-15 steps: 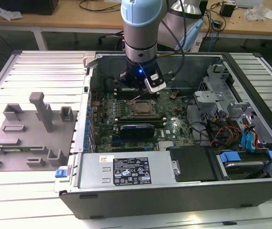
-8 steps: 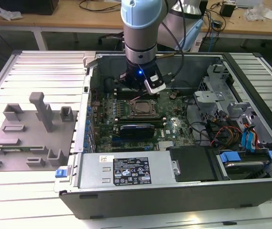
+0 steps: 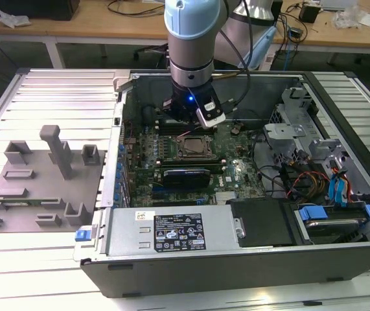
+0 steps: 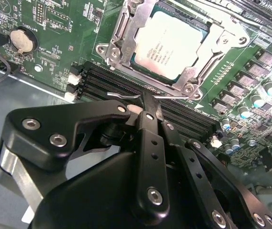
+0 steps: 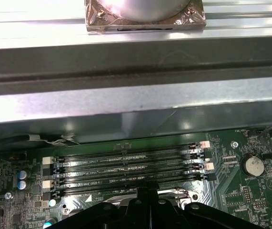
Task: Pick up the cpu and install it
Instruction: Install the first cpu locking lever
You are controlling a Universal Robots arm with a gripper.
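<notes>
The cpu (image 4: 169, 43) lies flat in the motherboard socket, its silvery-white top framed by the metal retention plate (image 4: 119, 40). In the exterior view the socket with the cpu (image 3: 194, 148) is in the middle of the open computer case. My gripper (image 4: 149, 106) hangs just beside the socket, over the memory slots (image 4: 102, 83). Its fingers are pressed together and shut, the tip close to a thin wire lever (image 4: 121, 95) at the socket's edge. Nothing shows between the fingers. The gripper (image 5: 147, 192) also hangs over the memory slots (image 5: 126, 164) in the first wrist view. The arm's wrist (image 3: 191, 110) stands above the board.
A grey fixture plate (image 3: 42, 181) with upright blocks lies at the exterior view's left. The case holds a power supply (image 3: 172, 233) in front and drive cages with cables (image 3: 301, 136) at the right. A coin battery (image 4: 21, 40) sits near the slots. The case wall (image 5: 136, 100) rises behind them.
</notes>
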